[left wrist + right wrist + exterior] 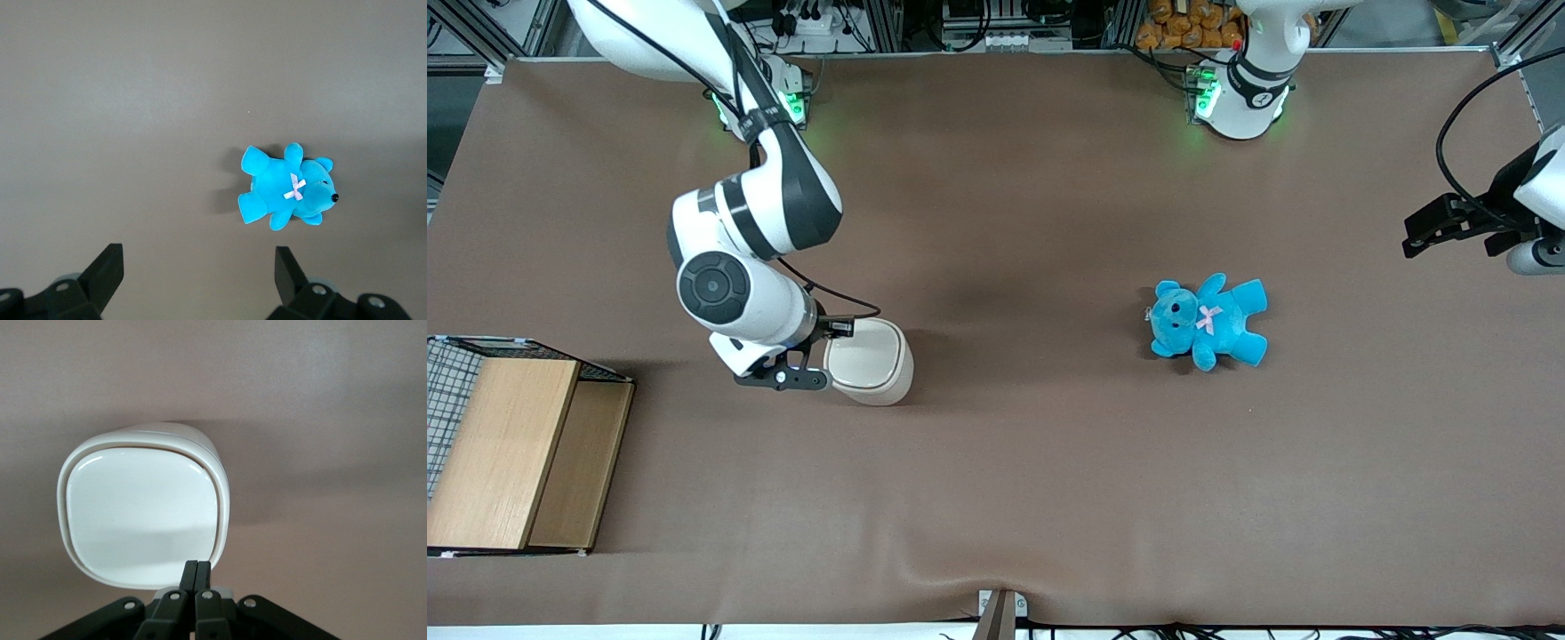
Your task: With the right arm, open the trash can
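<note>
The trash can [869,360] stands on the brown table [1014,462], toward the working arm's end, roughly midway between the front camera and the arm bases. Its flat lid [141,513] lies down flush inside the rounded-square rim (only a thin dark seam shows around it), so the can is not yet open. The cream-white body leans slightly in the front view, its top facing up.

The right arm [756,222] reaches down from its base and bends at the dark-banded joint, bringing the gripper [196,572] right up to the edge of the can. In the right wrist view the two black fingers [189,577] are pressed together with no gap between them, and their tips sit at the lid's rim, touching it or just over it; which of the two I cannot tell. Nothing is held between them.

A wooden box with wire mesh [511,453] sits at the working arm's end of the table, nearer the front camera than the can and well apart from it. A blue teddy bear [1209,322] with a pink bow lies on its back toward the parked arm's end, well apart from the can.
</note>
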You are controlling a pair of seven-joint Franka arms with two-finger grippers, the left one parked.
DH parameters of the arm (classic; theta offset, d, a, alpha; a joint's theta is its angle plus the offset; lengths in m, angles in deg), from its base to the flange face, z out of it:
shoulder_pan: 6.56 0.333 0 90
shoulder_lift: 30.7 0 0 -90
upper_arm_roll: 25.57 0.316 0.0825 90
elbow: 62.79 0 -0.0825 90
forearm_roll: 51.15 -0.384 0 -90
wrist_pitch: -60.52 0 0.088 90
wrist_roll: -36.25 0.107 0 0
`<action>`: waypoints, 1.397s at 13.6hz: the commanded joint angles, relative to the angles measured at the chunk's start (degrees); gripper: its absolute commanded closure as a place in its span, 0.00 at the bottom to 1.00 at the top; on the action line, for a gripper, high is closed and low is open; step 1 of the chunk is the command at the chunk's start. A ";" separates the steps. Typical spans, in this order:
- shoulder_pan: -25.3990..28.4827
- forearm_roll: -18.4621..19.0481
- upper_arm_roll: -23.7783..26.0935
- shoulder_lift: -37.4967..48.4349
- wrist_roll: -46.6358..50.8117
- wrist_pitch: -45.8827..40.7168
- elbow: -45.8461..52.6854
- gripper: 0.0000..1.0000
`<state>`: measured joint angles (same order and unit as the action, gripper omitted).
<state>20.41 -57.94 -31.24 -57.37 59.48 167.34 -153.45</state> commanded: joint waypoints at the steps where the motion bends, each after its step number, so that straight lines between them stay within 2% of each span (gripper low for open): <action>1: 0.19 -0.95 -0.48 -1.63 0.76 1.72 0.30 1.00; 19: 0.54 -0.95 -0.39 -6.28 0.68 4.01 0.13 1.00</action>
<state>20.42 -57.94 -31.35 -61.40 59.51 170.38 -153.44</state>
